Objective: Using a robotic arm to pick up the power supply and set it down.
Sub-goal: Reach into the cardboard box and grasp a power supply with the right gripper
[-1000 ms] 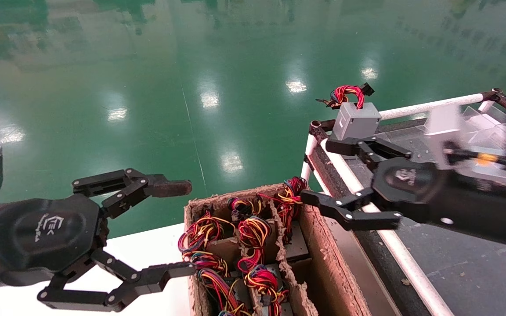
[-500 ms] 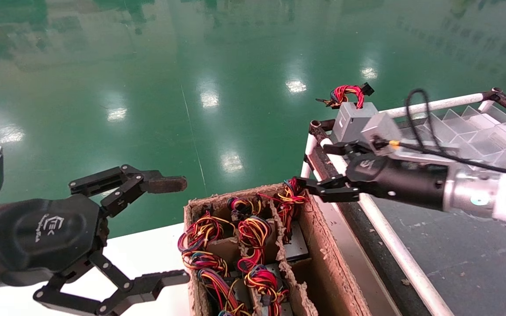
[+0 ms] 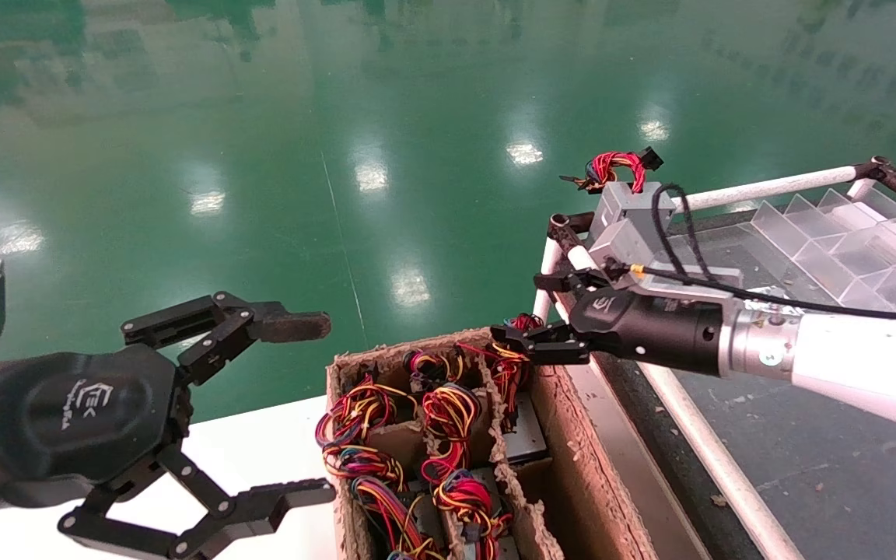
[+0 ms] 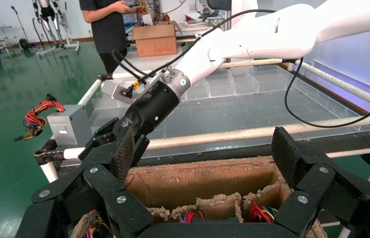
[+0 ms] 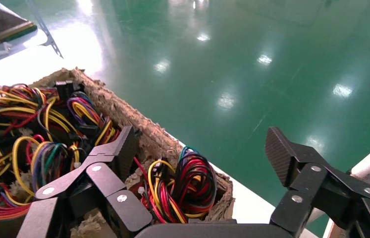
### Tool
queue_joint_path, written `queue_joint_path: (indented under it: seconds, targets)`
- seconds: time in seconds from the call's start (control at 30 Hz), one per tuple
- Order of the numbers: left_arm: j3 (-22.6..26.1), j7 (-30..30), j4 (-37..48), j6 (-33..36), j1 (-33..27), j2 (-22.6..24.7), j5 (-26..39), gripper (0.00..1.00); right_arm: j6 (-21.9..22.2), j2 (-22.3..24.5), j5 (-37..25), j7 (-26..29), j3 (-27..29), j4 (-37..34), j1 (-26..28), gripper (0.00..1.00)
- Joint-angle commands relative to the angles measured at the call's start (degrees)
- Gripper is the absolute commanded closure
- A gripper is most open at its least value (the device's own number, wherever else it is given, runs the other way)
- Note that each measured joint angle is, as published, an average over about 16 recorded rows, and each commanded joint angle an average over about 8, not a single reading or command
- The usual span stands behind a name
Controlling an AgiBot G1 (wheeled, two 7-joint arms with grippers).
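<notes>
The power supply is in view. The robotic arm (image 3: 806, 354), my white-and-silver right arm, reaches over the far right corner of a cardboard box (image 3: 572, 435). Its gripper (image 3: 514, 342) (image 5: 202, 151) is open, with one finger (image 5: 123, 146) over the box and the other finger (image 5: 284, 153) outside its wall. Between them and lower lies a coil of red, yellow and black wires (image 5: 183, 183) in the corner cell. Several wire-bundled units (image 3: 448, 412) fill the cardboard dividers. My left gripper (image 3: 320, 408) (image 4: 205, 153) hangs open and empty left of the box.
A grey box with a curled red wire loop and black plug (image 3: 627, 206) (image 4: 71, 129) sits on the corner of a white-tube rack (image 3: 712, 459). Clear plastic dividers (image 3: 845, 241) stand on the rack. The cardboard box rests on a white table (image 3: 261, 443). A person (image 4: 108, 25) stands behind.
My right arm has swung left and down from the rack's corner to the box's far right corner, turning its open gripper edge-on. The left gripper has hardly moved.
</notes>
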Motion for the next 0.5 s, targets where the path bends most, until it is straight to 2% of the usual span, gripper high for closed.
queue_joint_path:
  seconds: [0.03, 0.5]
  targets:
    - [0.0, 0.0, 0.0, 0.0, 0.0, 0.0, 0.0, 0.0, -0.12, -0.97, -0.18, -1.64, -0.11, -2.33, 0.71, 1.0]
    - [0.01, 0.01, 0.0, -0.01, 0.0, -0.01, -0.01, 0.0, -1.69, -3.1, -1.1, -8.31, -0.7, -10.52, 2.67, 1.0]
